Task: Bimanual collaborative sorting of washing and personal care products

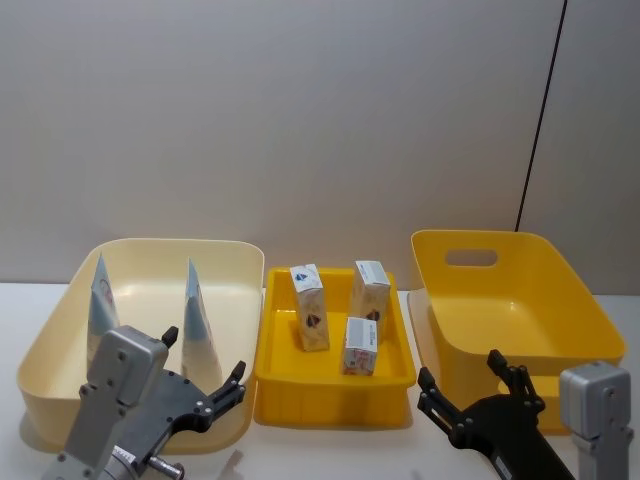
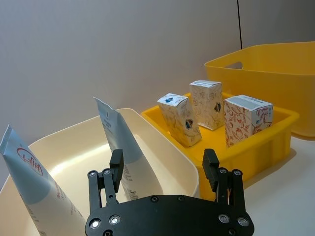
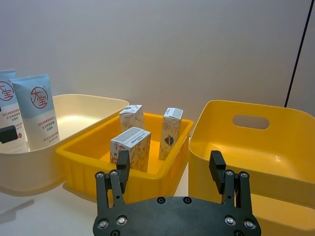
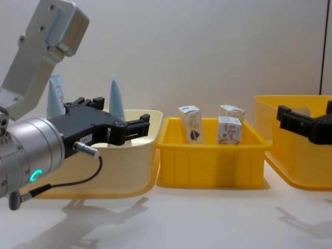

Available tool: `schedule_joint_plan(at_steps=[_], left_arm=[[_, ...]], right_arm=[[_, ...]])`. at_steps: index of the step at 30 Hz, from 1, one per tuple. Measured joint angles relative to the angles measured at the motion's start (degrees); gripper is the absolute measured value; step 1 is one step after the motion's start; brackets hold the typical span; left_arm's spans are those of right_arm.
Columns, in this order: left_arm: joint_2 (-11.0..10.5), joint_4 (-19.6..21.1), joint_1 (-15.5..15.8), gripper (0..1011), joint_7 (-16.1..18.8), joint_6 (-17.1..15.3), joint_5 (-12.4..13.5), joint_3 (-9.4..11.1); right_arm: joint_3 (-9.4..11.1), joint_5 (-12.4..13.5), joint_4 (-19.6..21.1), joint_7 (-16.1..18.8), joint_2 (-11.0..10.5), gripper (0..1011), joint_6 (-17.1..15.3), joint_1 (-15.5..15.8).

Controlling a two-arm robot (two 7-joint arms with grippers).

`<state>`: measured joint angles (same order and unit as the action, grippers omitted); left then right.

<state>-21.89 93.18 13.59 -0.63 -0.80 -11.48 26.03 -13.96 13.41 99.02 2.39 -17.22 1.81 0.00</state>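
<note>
Two pale blue-and-white tubes stand upright in the cream tub at the left. Three small white cartons stand in the shallow yellow tray at the centre. My left gripper hovers open and empty at the cream tub's near side, close to the nearer tube. My right gripper hangs open and empty in front of the large yellow tub, facing the cartons.
The large yellow tub at the right has a handle cut-out and nothing inside. The three containers sit side by side on a white table, with bare surface in front of them. A plain wall stands behind.
</note>
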Motion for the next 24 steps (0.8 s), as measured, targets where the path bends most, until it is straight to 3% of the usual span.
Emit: schedule_joint_plan(at_steps=[24], left_arm=[[0.0,0.0,0.0,1003,0.0,0.0,0.0,0.0]], right_arm=[[0.0,0.0,0.0,0.0,0.0,1001,0.0,0.0]])
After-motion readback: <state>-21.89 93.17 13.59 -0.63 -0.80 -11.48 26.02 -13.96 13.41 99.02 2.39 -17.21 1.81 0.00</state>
